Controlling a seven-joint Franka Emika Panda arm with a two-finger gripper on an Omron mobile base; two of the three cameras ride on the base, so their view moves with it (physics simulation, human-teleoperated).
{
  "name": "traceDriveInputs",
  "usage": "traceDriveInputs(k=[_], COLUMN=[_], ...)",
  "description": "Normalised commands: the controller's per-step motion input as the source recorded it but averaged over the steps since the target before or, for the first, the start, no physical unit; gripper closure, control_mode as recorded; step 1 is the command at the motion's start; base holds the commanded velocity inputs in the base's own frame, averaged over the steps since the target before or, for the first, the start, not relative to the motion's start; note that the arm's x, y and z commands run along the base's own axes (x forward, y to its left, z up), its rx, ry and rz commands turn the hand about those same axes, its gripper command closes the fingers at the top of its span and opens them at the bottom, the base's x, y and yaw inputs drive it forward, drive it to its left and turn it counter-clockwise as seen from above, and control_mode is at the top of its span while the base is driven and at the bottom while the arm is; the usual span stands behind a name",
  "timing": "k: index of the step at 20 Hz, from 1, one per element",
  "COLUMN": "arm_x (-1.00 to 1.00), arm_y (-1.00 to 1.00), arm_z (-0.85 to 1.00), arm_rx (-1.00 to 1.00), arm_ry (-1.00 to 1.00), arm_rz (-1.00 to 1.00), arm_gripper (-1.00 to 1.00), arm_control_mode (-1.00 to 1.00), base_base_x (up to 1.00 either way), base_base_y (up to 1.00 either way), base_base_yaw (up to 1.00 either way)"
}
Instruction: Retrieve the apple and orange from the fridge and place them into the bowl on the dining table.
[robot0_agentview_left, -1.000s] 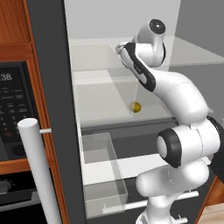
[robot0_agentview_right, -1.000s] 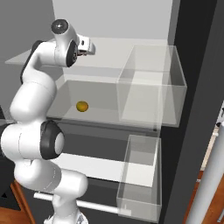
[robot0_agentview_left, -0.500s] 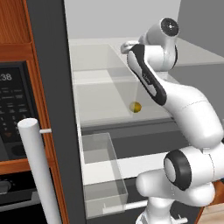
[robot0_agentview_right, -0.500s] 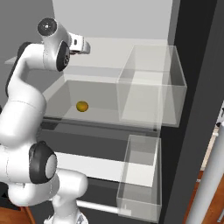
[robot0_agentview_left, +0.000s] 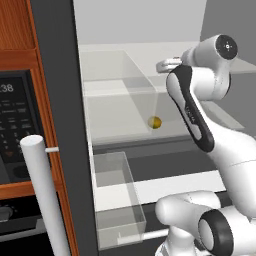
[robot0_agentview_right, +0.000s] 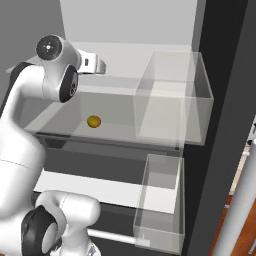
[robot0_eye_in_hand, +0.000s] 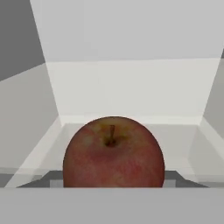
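Step in hand: While the tall dark grey fridge (robot0_agentview_left: 62, 75) with its long white bar handle (robot0_agentview_left: 42, 195) stands open, the white arm draws back from an upper white shelf (robot0_agentview_right: 125, 52) with the first fruit in its pincer; I judge this the pickup of the apple, which is already being carried out.
Apple: the small round dark red apple (robot0_eye_in_hand: 113, 152), stem up, sits right in front of the hand camera, inside the white fridge interior and centred on the line of the reach.
Pincer: the pincer (robot0_agentview_right: 94, 64) is at the upper shelf in both base views; its jaws cannot be made out there, but from the foot of the hand view I judge that it is gripping the apple.
Orange: the small round yellow-orange fruit (robot0_agentview_left: 154, 122) lies alone on the clear shelf one level below, beside a clear plastic bin (robot0_agentview_left: 117, 92), well apart from the hand.
Other fittings: a clear drawer (robot0_agentview_left: 117, 200) lower down.
Next move, as a judgement: the hand has to keep drawing straight back out, clear of the shelf edge, before the base turns for the bowl.
Risk: a round fruit may roll away if touched off centre.
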Motion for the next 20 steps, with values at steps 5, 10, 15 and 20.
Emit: traceDriveInputs(k=[5, 10, 15, 20], arm_x=[-0.24, 0.0, 0.0, 0.0], arm_y=[0.0, 0.0, 0.0, 0.0], arm_z=[-0.01, 0.0, 0.0, 0.0], arm_rx=[0.0, 0.0, 0.0, 0.0], arm_ry=[-0.04, 0.0, 0.0, 0.0], arm_rz=[0.01, 0.0, 0.0, 0.0], arm_gripper=[1.0, 1.0, 1.0, 1.0], arm_control_mode=[1.0, 1.0, 1.0, 1.0], base_base_x=[-0.39, -0.77, -0.68, -0.65], base_base_y=[0.0, -0.04, -0.03, -0.21], base_base_yaw=[0.04, 0.1, 0.12, 0.22])
